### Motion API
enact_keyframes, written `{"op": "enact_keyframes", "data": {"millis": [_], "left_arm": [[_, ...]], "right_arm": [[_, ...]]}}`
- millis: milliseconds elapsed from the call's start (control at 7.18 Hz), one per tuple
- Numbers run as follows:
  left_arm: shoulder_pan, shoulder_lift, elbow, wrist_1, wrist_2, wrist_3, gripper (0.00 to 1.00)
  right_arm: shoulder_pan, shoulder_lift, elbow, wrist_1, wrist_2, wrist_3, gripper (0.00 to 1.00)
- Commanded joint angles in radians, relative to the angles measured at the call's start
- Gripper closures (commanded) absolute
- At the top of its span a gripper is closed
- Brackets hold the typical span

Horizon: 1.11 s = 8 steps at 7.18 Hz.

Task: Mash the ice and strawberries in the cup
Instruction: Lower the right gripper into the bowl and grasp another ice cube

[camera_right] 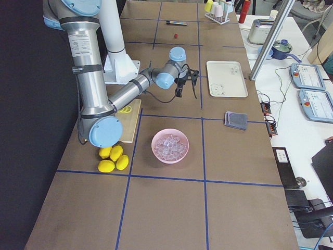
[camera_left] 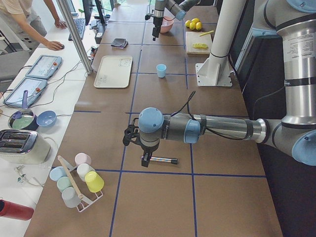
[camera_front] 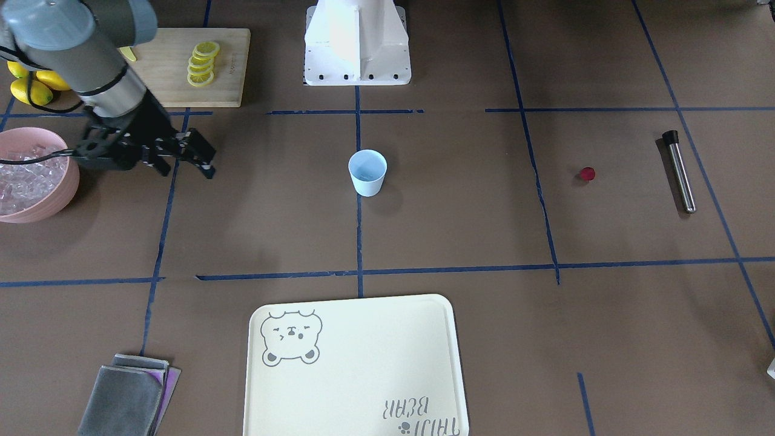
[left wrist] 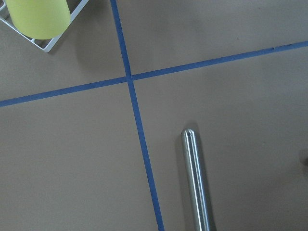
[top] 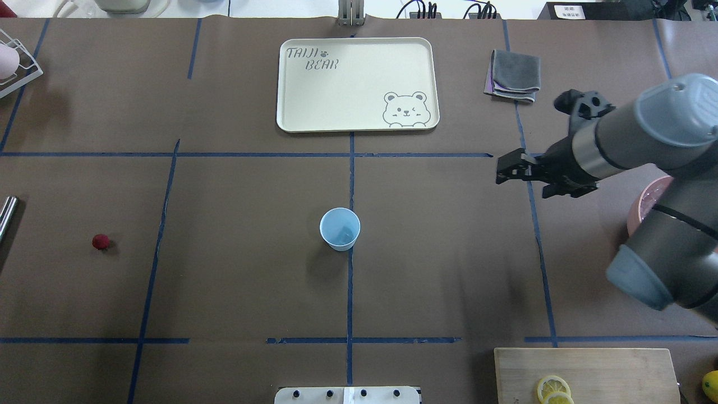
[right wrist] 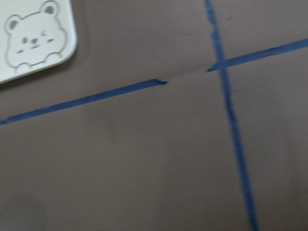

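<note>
**Overhead exterior view: cup unfilled, loading step in hand**

The cup [top: 340,228] stands upright at the middle of the desk [top: 235,280], and nothing can be made out inside it. From this I judge that the task is at its first stage, bringing the ingredients to the cup, with no mashing begun.

The ice [camera_front: 24,175] lies heaped in the pink bowl [camera_front: 68,192], well apart from the cup on the robot's right. The right end effector [camera_front: 186,165] hangs above the desk between that bowl and the cup, nearer the bowl. Its fingers are spread, and no cube can be seen between them.

The strawberry [top: 101,242] sits alone on the desk, well apart from the cup on the robot's left. Farther out from the cup on the same side lies a metal rod [camera_front: 681,175] with a black end, probably the mashing tool. The left end effector [camera_left: 143,163] hovers over that rod. It shows only in the side view, and it is spread wide.

The next move probably calls for the right arm to go to the bowl, pinch one small slippery cube and release it squarely over the cup's narrow mouth. The berry must go in as well before the rod is used. The light cup may tip if nudged.
</note>
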Motion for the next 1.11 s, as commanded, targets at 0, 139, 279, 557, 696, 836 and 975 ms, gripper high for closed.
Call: {"op": "enact_keyframes", "data": {"millis": [0,139,279,557,696,836,975], "left_arm": [[0.0,0.001,-0.003,-0.002,-0.001,0.0,0.0],[0.0,0.001,0.0,-0.002,-0.001,0.0,0.0],[0.0,0.001,0.0,-0.002,-0.001,0.0,0.0],[-0.002,0.001,-0.003,-0.002,-0.002,0.0,0.0],[0.0,0.001,0.0,-0.002,-0.001,0.0,0.0],[0.0,0.001,0.002,-0.002,-0.001,0.0,0.0],[0.0,0.001,0.0,-0.002,-0.001,0.0,0.0]], "right_arm": [[0.122,-0.215,0.044,0.002,0.094,-0.15,0.01],[0.153,-0.281,0.078,0.002,0.099,-0.157,0.01],[0.177,-0.364,0.105,0.002,0.099,-0.16,0.01],[0.179,-0.418,0.078,0.001,0.094,-0.169,0.03],[0.178,-0.418,0.052,0.001,0.096,-0.166,0.07],[0.176,-0.415,0.032,0.002,0.093,-0.169,0.12],[0.176,-0.412,0.023,0.001,0.076,-0.16,0.03]]}}
